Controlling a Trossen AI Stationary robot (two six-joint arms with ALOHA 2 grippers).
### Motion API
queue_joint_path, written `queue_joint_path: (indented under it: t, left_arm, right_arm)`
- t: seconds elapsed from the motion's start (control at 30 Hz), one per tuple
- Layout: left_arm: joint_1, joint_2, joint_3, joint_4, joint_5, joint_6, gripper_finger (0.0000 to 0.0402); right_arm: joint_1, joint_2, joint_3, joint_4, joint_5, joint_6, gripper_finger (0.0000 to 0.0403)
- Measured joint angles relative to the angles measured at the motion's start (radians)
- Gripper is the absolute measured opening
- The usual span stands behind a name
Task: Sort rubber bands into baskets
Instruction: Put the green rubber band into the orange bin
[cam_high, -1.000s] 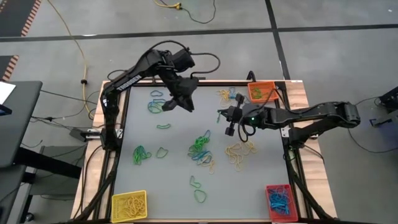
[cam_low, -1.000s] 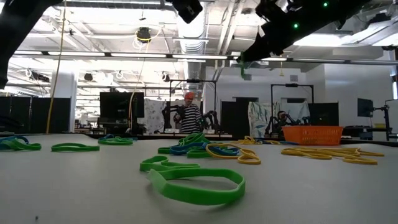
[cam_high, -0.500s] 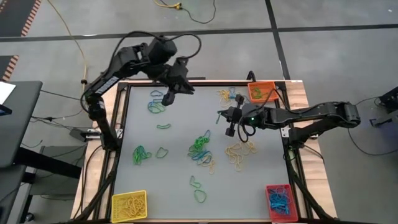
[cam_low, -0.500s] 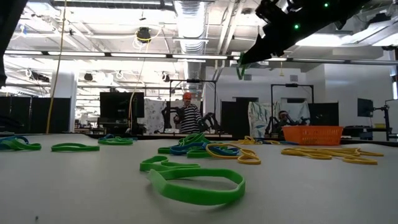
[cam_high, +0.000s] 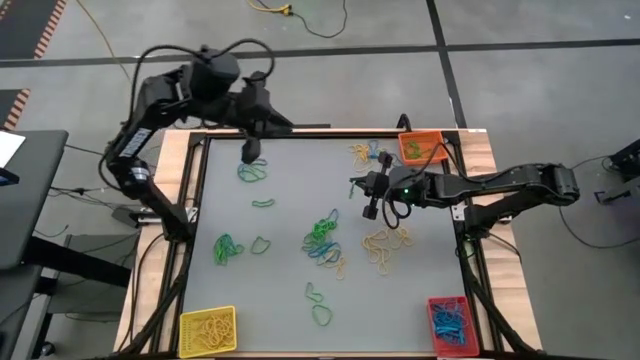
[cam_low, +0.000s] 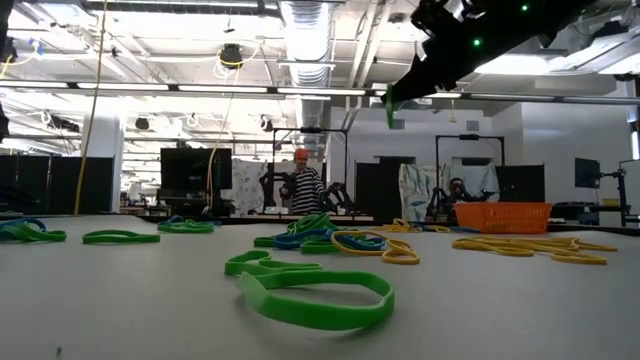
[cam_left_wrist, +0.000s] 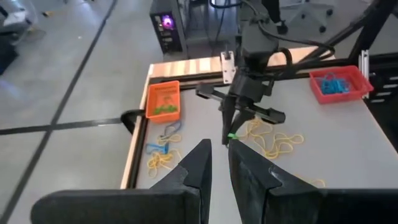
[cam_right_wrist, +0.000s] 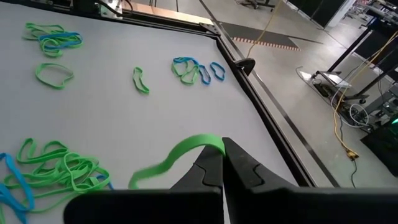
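Grey concrete floor (cam_high: 520, 100) w/ dark seam lines, yellow cable (cam_high: 112, 50) trailing across it, hazard-striped mat (cam_high: 30, 22) at corner, ceiling strip lights (cam_low: 200, 90) & ducting (cam_low: 305, 30) overhead, dark monitors (cam_low: 195, 170) at back, person (cam_low: 303, 185) standing far off (striped top).

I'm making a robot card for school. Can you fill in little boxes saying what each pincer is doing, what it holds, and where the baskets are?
right pincer: shut on a green rubber band, raised above the table's middle
left pincer: holds nothing, up at the far left edge of the table
orange basket: far right corner, green bands inside
yellow basket: near left corner, yellow bands inside
red basket: near right corner, blue bands inside
loose bands: green, blue and yellow, scattered on the table
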Motion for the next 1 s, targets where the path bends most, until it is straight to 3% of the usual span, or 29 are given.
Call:
queue_joint_path:
  t: [0.3,0.43,0.77,1.0]
  left_arm:
    - [-0.065,-0.026,-0.01,-0.094,-0.117,-0.039,0.0045]
    - [-0.083,-0.083,-0.119,-0.056,-0.139,-0.048,0.0045]
    - [-0.086,-0.408,-0.797,0.441,-0.141,-0.07,0.0045]
    - [-0.087,-0.583,-1.216,0.809,-0.039,-0.112,0.0045]
  right_arm:
    - [0.0,0.0,0.0,-0.002,-0.001,0.002,0.002]
    - [0.0,0.0,0.0,-0.008,-0.001,0.004,0.002]
    - [-0.004,0.0,0.0,-0.021,-0.002,0.005,0.002]
    - [-0.062,-0.001,0.0,-0.023,-0.004,0.034,0.002]
